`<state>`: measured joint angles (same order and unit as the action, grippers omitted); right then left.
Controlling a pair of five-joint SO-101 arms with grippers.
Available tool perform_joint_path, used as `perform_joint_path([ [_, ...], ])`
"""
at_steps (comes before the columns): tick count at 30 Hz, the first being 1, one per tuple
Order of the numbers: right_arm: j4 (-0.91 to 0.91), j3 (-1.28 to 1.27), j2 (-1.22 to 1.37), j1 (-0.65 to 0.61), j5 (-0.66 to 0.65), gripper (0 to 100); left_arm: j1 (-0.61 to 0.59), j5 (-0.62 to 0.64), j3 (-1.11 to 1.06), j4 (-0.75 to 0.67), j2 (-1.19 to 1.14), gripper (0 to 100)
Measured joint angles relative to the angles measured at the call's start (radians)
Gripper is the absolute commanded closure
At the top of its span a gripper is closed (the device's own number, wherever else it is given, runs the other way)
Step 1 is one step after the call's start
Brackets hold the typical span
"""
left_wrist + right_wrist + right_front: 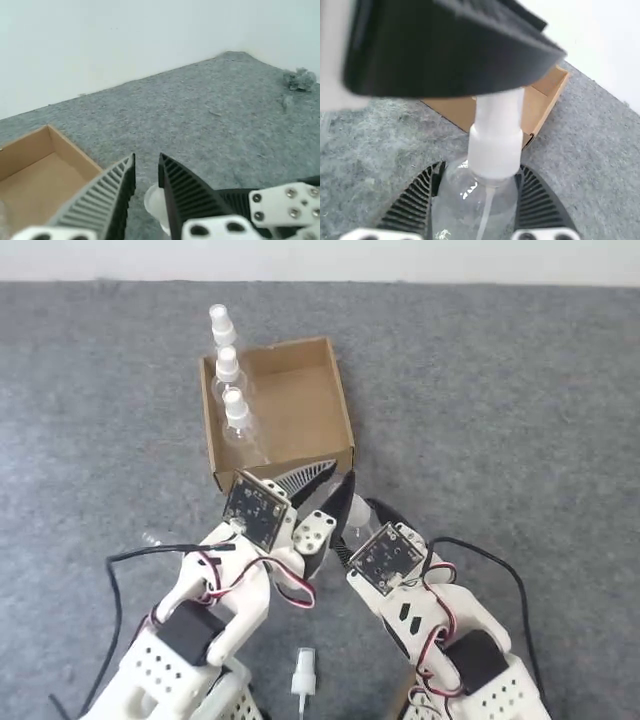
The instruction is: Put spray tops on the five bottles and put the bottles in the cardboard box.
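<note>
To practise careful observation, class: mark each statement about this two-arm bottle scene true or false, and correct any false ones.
1. The right gripper holds a clear bottle. True.
2. That bottle has no top. False: a spray top sits on its neck.
3. A loose spray top lies on the table. True.
4. The cardboard box is empty. False: capped bottles stand in it.

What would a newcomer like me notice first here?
The right gripper clasps a clear bottle just before the cardboard box, with the left gripper at its spray top. Three topped bottles line the box's left wall; one loose spray top lies on the carpet between the arms.
</note>
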<state>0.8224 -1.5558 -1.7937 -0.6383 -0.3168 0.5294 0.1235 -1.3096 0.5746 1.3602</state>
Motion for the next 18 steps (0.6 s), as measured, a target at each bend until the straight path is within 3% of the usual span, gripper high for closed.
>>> perform_joint_path([
  [14,0.000,0.003,0.000,0.002,0.000,96.1,-0.035,-0.005,0.000,0.000,0.000,93],
  [18,0.000,0.017,0.000,0.003,0.000,96.1,0.009,-0.002,0.002,0.000,0.006,93],
])
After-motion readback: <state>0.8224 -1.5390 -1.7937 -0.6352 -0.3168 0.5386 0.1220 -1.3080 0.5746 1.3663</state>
